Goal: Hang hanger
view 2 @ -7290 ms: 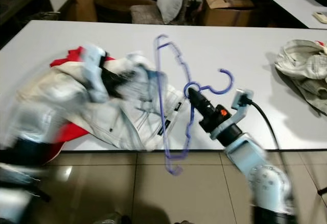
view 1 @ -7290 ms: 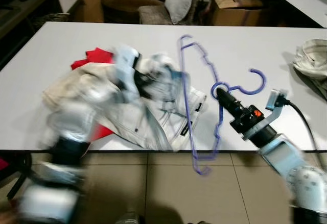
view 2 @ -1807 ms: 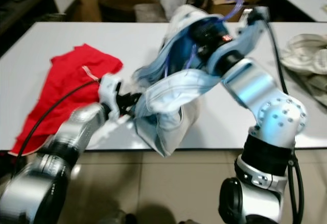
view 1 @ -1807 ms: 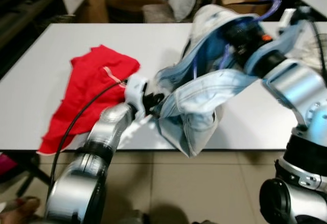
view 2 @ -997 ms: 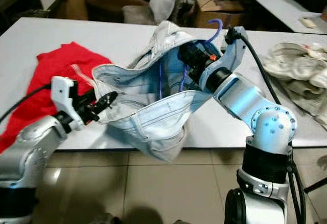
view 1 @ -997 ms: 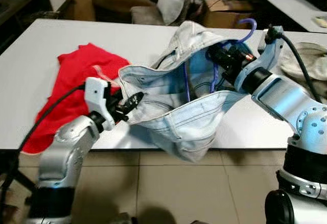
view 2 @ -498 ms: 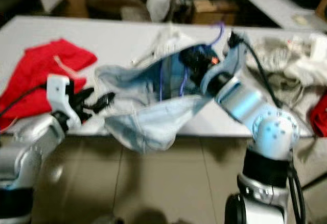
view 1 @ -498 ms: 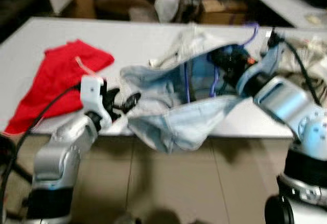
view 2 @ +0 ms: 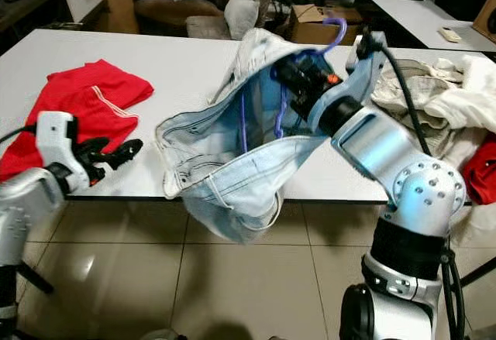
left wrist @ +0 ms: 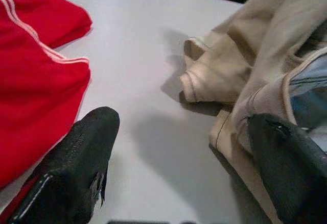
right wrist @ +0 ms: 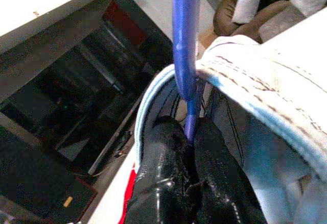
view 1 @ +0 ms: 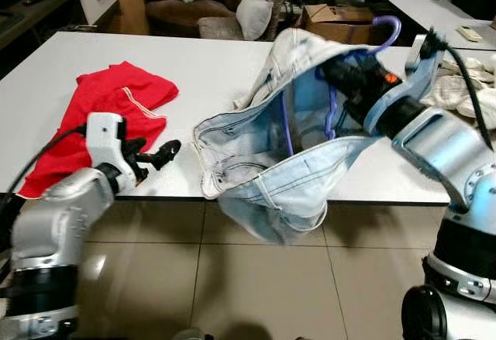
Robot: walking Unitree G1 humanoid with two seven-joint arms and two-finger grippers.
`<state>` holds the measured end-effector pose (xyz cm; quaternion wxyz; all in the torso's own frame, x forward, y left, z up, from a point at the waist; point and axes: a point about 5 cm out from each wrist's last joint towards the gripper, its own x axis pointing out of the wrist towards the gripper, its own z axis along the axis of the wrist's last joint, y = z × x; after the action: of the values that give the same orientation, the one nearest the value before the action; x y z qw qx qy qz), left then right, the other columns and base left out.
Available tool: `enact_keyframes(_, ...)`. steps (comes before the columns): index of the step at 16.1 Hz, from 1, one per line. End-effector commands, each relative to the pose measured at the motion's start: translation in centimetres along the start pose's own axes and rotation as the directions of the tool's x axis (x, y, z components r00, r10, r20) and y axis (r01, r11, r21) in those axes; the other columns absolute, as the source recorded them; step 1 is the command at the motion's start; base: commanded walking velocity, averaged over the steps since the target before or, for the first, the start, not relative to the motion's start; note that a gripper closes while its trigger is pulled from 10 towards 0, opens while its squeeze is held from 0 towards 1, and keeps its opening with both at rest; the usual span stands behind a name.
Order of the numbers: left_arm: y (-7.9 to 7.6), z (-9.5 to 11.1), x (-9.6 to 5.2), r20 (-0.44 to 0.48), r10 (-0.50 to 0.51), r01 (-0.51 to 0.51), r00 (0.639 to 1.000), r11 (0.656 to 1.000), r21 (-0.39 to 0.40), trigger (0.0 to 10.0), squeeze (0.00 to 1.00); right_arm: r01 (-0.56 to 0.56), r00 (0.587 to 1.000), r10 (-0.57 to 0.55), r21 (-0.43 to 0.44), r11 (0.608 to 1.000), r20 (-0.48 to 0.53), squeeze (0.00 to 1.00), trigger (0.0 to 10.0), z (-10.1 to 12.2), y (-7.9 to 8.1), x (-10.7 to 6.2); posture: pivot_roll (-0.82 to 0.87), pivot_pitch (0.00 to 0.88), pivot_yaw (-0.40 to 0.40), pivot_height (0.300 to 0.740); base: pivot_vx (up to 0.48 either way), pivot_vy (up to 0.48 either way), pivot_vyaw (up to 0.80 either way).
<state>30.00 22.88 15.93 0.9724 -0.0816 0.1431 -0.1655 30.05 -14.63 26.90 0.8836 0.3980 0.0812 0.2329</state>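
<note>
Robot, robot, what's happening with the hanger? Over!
Right pincer shut on purple hanger, denim garment draped over it. Left pincer open, above table edge.

1. hanger: blue-purple plastic, hook the same shade.
2. denim garment: pale washed blue, deeper blue inside, off-white stitched seams.
3. red cloth at 9 o'clock: bright red, thin pale stripe along the edge.
4. table: plain white top.
5. left gripper: fingers matte black, white housing, silver arm.
6. right gripper: fingers glossy black, orange-red spot on the body behind.
7. cream clothes at 3 o'clock: off-white/beige; a red piece just beside them.
8. floor: glossy beige tiles, darker grout lines.
9. cardboard box at 12 o'clock: brown.
10. cushion: light grey on a brown sofa.
</note>
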Motion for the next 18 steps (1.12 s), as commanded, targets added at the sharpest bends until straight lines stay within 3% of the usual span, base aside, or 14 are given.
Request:
enact_keyframes(1, 0.1, 0.5, -0.4, 0.026, -0.034, 0.034, 0.999, 0.999, 0.01, 10.0, 1.0, -0.048, 0.998, 0.048, 0.013, 0.999, 0.045, 0.0, 10.0, 1.2, 0.8, -0.3, -0.05, 0.0, -0.001, 0.74, 0.0, 0.0, 0.0)
enact_keyframes(3, 0.3, 1.2, -1.4, 0.09, -0.082, 0.079, 0.993, 0.996, 0.037, 10.0, 1.0, -0.066, 0.998, 0.066, -0.006, 0.998, 0.016, 0.0, 10.0, 0.9, 0.9, -0.4, -0.05, 0.0, 0.0, 0.74, 0.0, 0.0, 0.23)
enact_keyframes(4, 0.7, 1.2, -2.5, 0.091, -0.082, 0.08, 0.992, 0.996, 0.026, 10.0, 0.34, -0.068, 0.998, 0.067, -0.016, 0.998, -0.017, 0.0, 10.0, 0.5, 0.8, -0.6, -0.04, 0.0, -0.001, 0.74, 0.0, 0.0, 0.8)
enact_keyframes(5, 0.9, 1.1, -3.0, 0.085, -0.079, 0.077, 0.993, 0.997, 0.024, 10.0, 0.0, -0.077, 0.997, 0.076, -0.02, 0.997, -0.03, 0.0, 10.0, 0.3, 0.8, -0.7, -0.04, 0.0, -0.001, 0.74, 0.0, 0.0, 0.8)
enact_keyframes(6, 0.9, -0.1, -4.5, 0.023, -0.104, 0.102, 0.994, 0.993, 0.051, 10.0, 0.0, -0.108, 0.992, 0.105, -0.043, 0.993, -0.07, 0.0, 10.0, 0.1, 1.1, -1.0, -0.04, 0.0, -0.006, 0.74, 0.0, 0.0, 0.79)
enact_keyframes(8, -0.1, -1.3, -5.7, -0.02, -0.146, 0.147, 0.989, 0.986, 0.078, 10.0, 0.0, -0.134, 0.986, 0.127, -0.062, 0.989, -0.104, 0.0, 10.0, 0.1, 1.2, -1.4, -0.03, 0.0, -0.017, 0.74, 0.0, 0.0, 0.8)
enact_keyframes(11, -2.2, -2.2, -6.1, 0.021, -0.157, 0.153, 0.987, 0.98, 0.129, 10.0, 0.0, -0.178, 0.973, 0.165, -0.072, 0.981, -0.161, 0.0, 10.0, -0.3, 1.4, -2.1, -0.03, 0.0, -0.029, 0.74, 0.0, 0.0, 0.79)
enact_keyframes(13, -3.3, -3.5, -6.2, -0.022, -0.144, 0.146, 0.989, 0.979, 0.14, 10.0, 0.0, -0.191, 0.965, 0.173, -0.076, 0.979, -0.198, 0.0, 10.0, -0.9, 1.4, -2.6, -0.02, 0.0, -0.03, 0.74, 0.0, 0.0, 0.79)
enact_keyframes(14, -4.5, -4.4, -6.6, -0.053, -0.198, 0.202, 0.979, 0.973, 0.112, 10.0, 0.0, -0.191, 0.963, 0.172, -0.074, 0.979, -0.209, 0.0, 10.0, -1.2, 1.4, -2.9, -0.02, 0.0, -0.028, 0.74, 0.0, 0.0, 0.79)
enact_keyframes(18, -5.5, -4.7, -6.8, -0.062, -0.209, 0.216, 0.976, 0.966, 0.141, 10.0, 0.0, -0.192, 0.956, 0.168, -0.078, 0.978, -0.242, 0.0, 10.0, -1.6, 1.5, -4.0, -0.03, 0.0, -0.025, 0.74, 0.0, 0.0, 0.79)
